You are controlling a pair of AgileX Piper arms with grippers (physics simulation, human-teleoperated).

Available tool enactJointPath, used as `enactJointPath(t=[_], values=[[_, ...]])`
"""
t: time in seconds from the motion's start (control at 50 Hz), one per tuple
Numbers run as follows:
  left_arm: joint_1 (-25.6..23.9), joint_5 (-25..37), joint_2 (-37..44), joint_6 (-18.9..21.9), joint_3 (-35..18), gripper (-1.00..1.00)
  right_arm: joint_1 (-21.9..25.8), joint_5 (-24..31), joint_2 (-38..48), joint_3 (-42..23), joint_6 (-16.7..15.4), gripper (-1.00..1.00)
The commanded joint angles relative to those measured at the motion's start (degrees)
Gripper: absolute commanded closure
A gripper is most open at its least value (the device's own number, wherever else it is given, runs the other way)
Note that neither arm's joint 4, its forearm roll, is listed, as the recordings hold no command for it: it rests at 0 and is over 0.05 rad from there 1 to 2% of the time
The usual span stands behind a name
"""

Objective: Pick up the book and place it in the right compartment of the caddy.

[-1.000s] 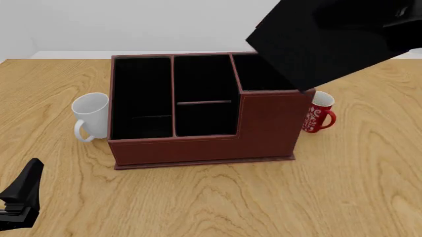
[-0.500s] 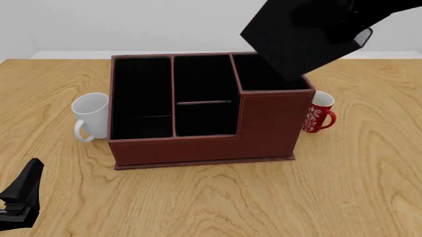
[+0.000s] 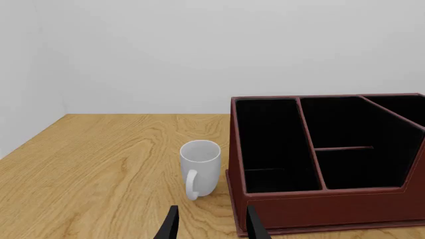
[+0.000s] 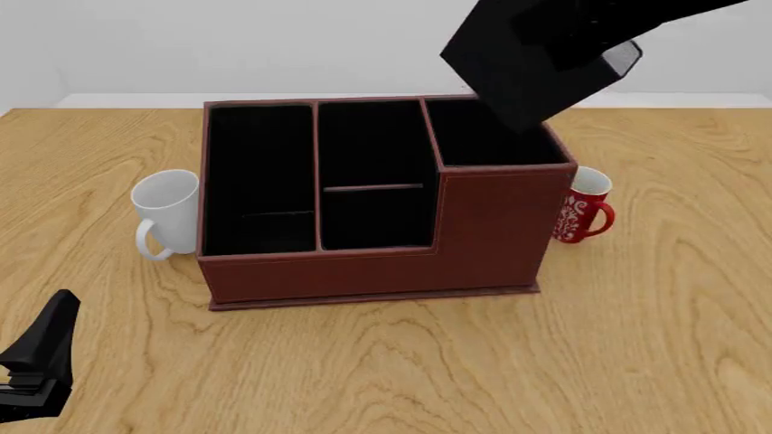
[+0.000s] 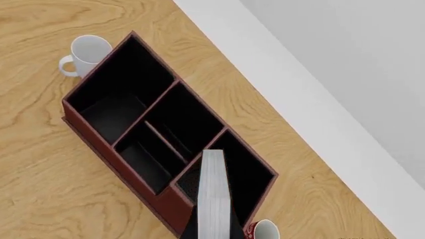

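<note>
The black book (image 4: 531, 59) hangs tilted in the air, one corner down over the right compartment (image 4: 489, 136) of the reddish-brown caddy (image 4: 362, 262). My right gripper (image 5: 214, 233) is shut on it. In the right wrist view the book's white page edges (image 5: 214, 191) run out from between the fingers, above the right compartment (image 5: 251, 172). In the front view the gripper blends into the black book at the top right. My left gripper (image 4: 36, 362) rests low at the near left, open and holding nothing, fingertips (image 3: 171, 226) apart.
A white mug (image 4: 166, 212) stands against the caddy's left side, also in the left wrist view (image 3: 199, 167). A red patterned mug (image 4: 583, 210) stands at the caddy's right side. The caddy has a long left section and divided middle sections.
The book has risen a little and swung left, its low corner now over the right compartment. The left arm has not moved.
</note>
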Motion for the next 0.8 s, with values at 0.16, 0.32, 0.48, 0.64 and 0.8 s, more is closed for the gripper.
enactJointPath(t=[0.16, 0.32, 0.48, 0.64, 0.8], values=[[0.0, 0.0, 0.0, 0.0, 0.0, -1.00, -2.6, -3.9, 1.7, 1.0, 1.1, 1.00], [0.0, 0.0, 0.0, 0.0, 0.0, -1.00, -3.6, -5.2, 2.9, 1.3, 1.6, 1.00], [0.0, 0.0, 0.0, 0.0, 0.0, -1.00, -4.7, -6.7, 4.3, 1.6, 2.6, 1.00], [0.0, 0.0, 0.0, 0.0, 0.0, -1.00, -6.7, -9.2, 5.8, 1.9, 1.9, 1.00], [0.0, 0.0, 0.0, 0.0, 0.0, -1.00, -7.5, -11.7, 7.1, 2.9, 2.5, 1.00]])
